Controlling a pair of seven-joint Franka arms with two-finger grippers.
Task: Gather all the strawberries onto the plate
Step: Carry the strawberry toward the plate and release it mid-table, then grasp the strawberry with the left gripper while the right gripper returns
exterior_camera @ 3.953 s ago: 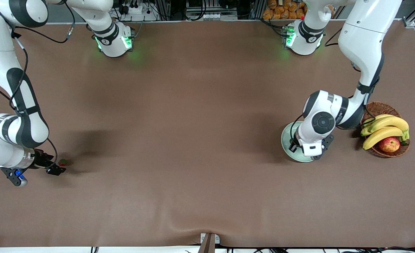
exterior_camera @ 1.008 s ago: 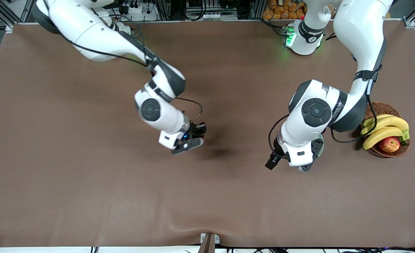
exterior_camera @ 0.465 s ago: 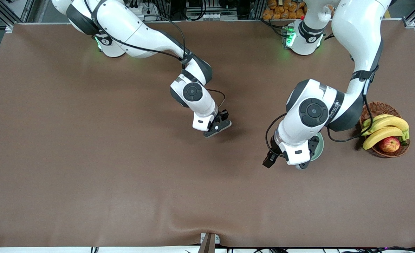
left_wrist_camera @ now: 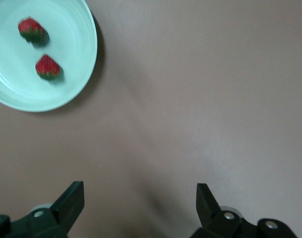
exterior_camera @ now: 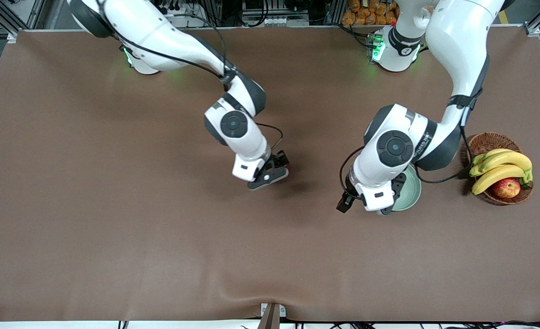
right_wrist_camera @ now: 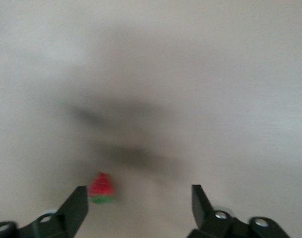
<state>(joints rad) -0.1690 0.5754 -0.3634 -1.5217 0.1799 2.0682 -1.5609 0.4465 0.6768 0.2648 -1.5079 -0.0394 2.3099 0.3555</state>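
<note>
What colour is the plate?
Pale mint green plate, seen best in the left wrist view.

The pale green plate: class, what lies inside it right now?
Two strawberries lie in the plate, seen from the left wrist. In the front view the left arm covers most of it.

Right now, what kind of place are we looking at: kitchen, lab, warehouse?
Most likely a robotics lab bench: two Franka arms bolted along a brown-covered table, cabling and aluminium framing past its edge, and staged props, a mint-green plate and a wicker basket of fruit.

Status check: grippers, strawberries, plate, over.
Right gripper open over mid-table, third strawberry loose by its jaws. Left gripper open beside plate. Two strawberries plated. Nothing in the way.
</note>
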